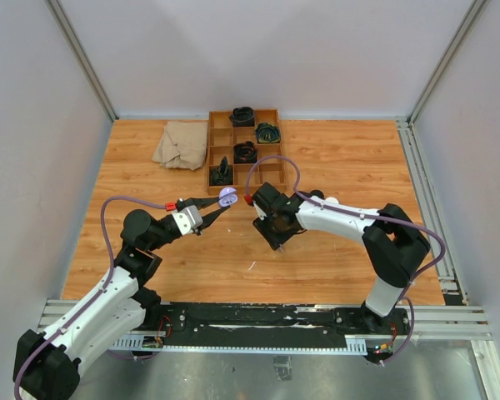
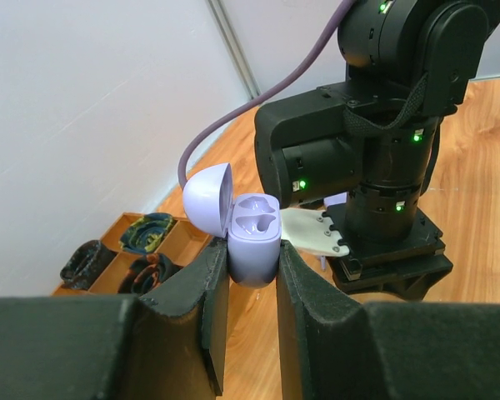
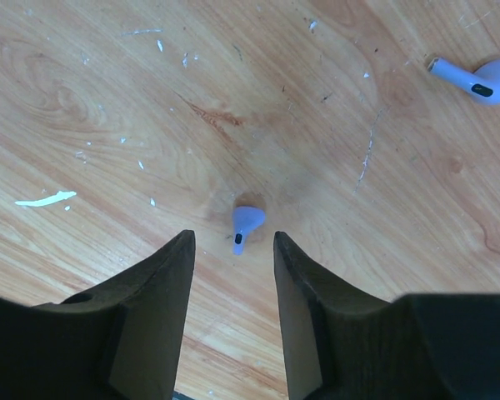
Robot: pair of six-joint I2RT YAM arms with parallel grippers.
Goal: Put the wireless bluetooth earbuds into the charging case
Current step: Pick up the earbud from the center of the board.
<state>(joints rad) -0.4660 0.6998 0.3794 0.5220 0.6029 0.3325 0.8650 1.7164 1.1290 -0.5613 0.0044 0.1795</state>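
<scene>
Lilac earbuds (image 3: 248, 223), two, lie below the spread right gripper (image 3: 233, 248); left gripper (image 2: 252, 258) pinches one open case (image 2: 255, 227).

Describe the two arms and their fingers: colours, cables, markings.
The left arm and right arm both have white link shells and black joints. A lilac cable runs along each, ending in a red connector near the wrist. The fingers are black wedges. Green lights glow on the right wrist housing.

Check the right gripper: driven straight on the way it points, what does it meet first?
Likely the lilac earbud lying on the wooden table, just ahead of the gap between the right gripper's open fingers. Height above it is unclear.
</scene>
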